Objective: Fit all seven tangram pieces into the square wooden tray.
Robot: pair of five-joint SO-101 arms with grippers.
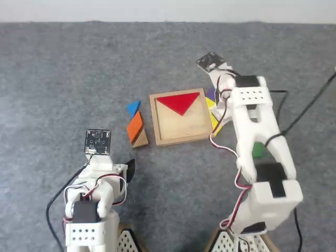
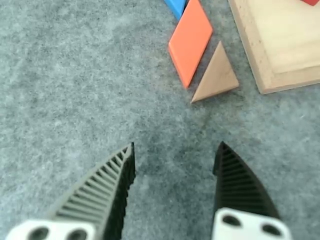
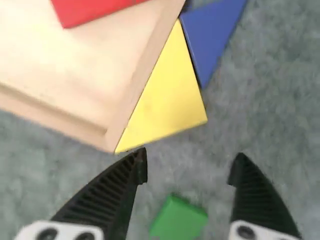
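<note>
The square wooden tray (image 1: 163,128) lies mid-table with a red triangle (image 1: 179,101) in its far part. To its left lie a blue triangle (image 1: 133,107), an orange parallelogram (image 1: 135,126) and a tan triangle (image 1: 140,138). My left gripper (image 2: 175,160) is open above bare carpet, short of the tan triangle (image 2: 216,77) and orange parallelogram (image 2: 191,40). My right gripper (image 3: 191,162) is open over the carpet beside the tray's right edge (image 3: 145,85). A yellow triangle (image 3: 165,107) lies just ahead of it, against the tray. A blue triangle (image 3: 212,32) lies beyond, and a green piece (image 3: 179,217) sits between the fingers' bases.
Grey carpet covers the whole table. The right arm (image 1: 252,121) stretches over the pieces to the right of the tray. The left arm (image 1: 97,194) stands at the near left. Open carpet lies in front of the tray.
</note>
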